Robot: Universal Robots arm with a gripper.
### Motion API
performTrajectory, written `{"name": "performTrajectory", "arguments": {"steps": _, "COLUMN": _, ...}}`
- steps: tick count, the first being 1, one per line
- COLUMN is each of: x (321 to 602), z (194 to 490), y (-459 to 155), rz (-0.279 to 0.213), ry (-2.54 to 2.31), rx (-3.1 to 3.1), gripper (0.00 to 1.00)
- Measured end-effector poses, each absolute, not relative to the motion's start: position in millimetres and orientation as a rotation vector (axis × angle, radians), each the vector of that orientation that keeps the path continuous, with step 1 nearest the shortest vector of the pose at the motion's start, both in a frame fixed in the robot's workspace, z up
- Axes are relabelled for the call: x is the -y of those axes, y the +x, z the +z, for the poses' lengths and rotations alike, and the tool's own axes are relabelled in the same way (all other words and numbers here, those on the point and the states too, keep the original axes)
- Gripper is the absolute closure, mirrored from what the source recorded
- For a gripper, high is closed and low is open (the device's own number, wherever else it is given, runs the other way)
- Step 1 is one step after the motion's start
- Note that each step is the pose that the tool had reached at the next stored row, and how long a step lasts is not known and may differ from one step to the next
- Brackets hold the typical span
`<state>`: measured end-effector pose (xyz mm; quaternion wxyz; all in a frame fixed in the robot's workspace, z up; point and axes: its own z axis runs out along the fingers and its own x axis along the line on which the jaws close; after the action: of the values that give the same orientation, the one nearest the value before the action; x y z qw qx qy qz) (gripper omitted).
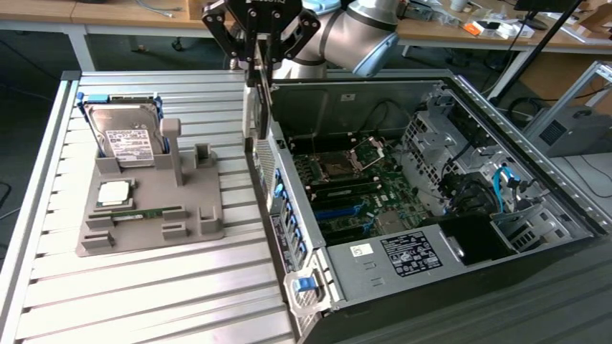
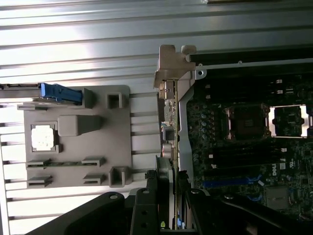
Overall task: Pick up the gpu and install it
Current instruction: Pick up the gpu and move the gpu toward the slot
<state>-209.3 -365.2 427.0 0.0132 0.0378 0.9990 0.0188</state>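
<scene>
The gpu (image 1: 258, 107) hangs upright as a thin dark strip, edge-on, held at its top by my gripper (image 1: 259, 63), which is shut on it. It hovers right over the open computer case's side wall (image 1: 277, 179), on the exterior view's left of the motherboard (image 1: 349, 186). In the wrist view the gpu (image 2: 169, 122) runs away from my gripper (image 2: 167, 188). Its silver bracket (image 2: 168, 63) is at the far end, beside the case's edge and the motherboard (image 2: 244, 142).
A grey parts holder (image 1: 191, 222) lies on the slatted table at the exterior view's left. It carries a hard drive (image 1: 129, 140), a CPU (image 1: 113, 192) and a RAM stick (image 1: 143, 213). The case holds cables and drive cages (image 1: 469, 179).
</scene>
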Motion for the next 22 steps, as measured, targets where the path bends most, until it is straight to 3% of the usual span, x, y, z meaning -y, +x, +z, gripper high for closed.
{"name": "performTrajectory", "arguments": {"steps": 22, "x": 365.2, "z": 427.0, "y": -203.7, "rz": 0.054, "ry": 0.118, "rx": -3.112, "gripper": 0.73}}
